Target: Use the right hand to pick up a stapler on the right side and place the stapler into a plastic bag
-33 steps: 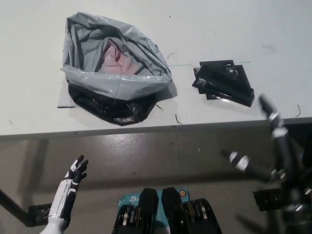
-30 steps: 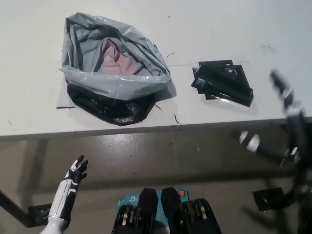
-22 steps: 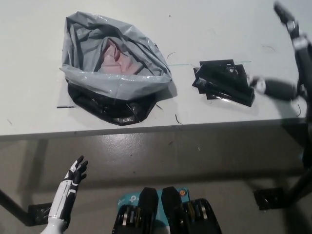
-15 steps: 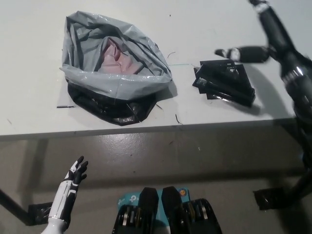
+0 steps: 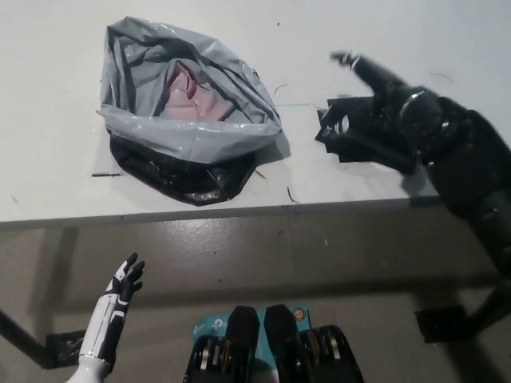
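The black stapler [image 5: 351, 150] lies flat on the white table [image 5: 64, 183], right of the plastic bag. My black right hand [image 5: 382, 105] hovers right over it and covers its upper right part; its fingers are spread, one stretched out past the stapler's far edge, and nothing is in its grasp. The grey plastic bag [image 5: 192, 132] sits at the table's left with its mouth open upward and something pink [image 5: 188, 88] inside. My white left hand [image 5: 124, 286] rests open below the table edge at the lower left.
The table's front edge [image 5: 239, 212] runs across the middle of the picture, with grey floor below it. A bare strip of tabletop separates the bag from the stapler. A dark table foot [image 5: 443, 323] stands on the floor at the lower right.
My right arm has swung up from below the table edge at the right, then in leftward and down over the stapler. Bag, stapler and left hand have stayed put.
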